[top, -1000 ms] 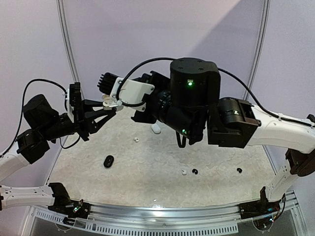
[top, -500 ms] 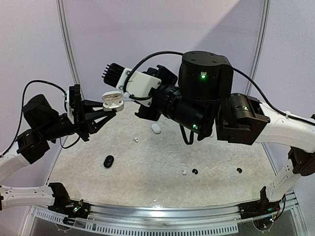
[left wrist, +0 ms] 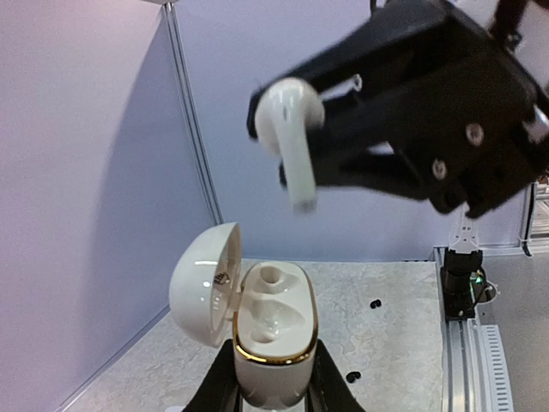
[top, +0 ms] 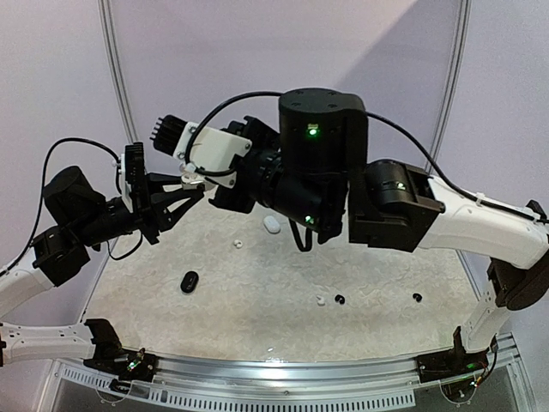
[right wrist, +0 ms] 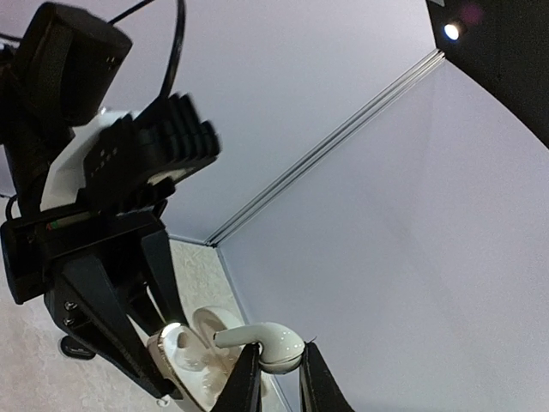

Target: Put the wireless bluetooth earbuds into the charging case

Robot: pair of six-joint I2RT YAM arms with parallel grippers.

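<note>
Your right fingers (right wrist: 246, 382), pinched on a white bud (left wrist: 290, 137), have swung in just above the open case (left wrist: 270, 326) clamped in your left fingers (left wrist: 214, 393), high off the table (top: 257, 283); insertion looks imminent.

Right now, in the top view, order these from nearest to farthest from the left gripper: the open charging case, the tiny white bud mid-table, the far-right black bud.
1. open charging case: held in the left gripper, raised at the left.
2. tiny white bud: on the table, left of centre.
3. black bud: on the table, far right.
</note>
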